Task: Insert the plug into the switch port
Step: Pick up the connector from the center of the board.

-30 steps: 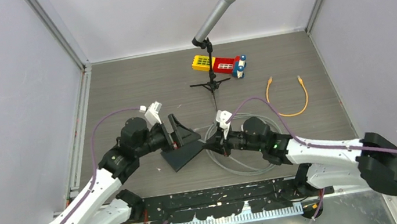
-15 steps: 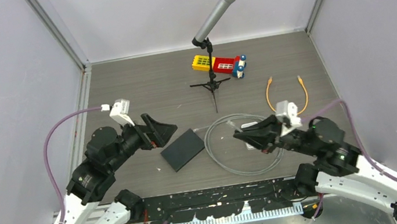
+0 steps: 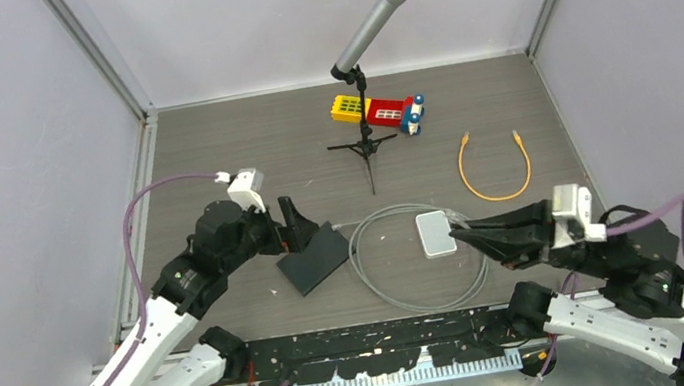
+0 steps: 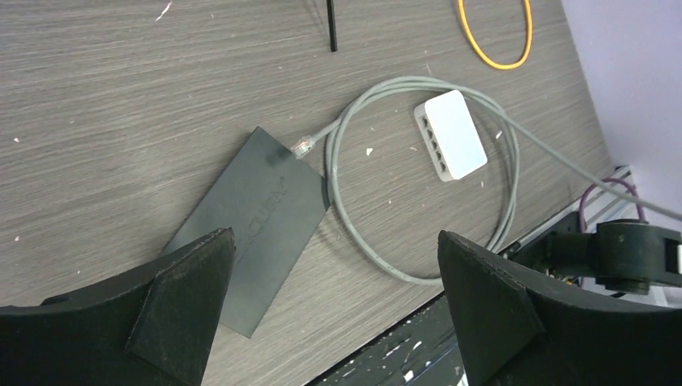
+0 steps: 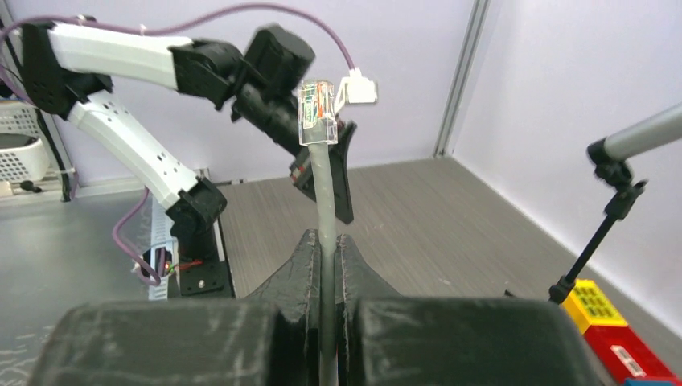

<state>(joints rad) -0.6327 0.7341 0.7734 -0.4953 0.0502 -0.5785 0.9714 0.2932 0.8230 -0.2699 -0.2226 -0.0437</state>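
Jaws of right gripper (image 5: 324,241) pinch cable (image 5: 326,193) below its plug (image 5: 315,112); left gripper (image 4: 334,234) gapes empty; nothing yet inserted in switch (image 4: 450,134).

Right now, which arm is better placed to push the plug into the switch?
Right. The right pincer is shut on the grey cable, its plug sticking out ahead, high above the table. The left pincer is open and empty near the black pad.

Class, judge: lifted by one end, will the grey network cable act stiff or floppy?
Likely semi-stiff: the grey cable juts straight, unsupported, beyond the right gripper, which is shut on it. Its wide loop suggests springiness. It is thin, so probably light.
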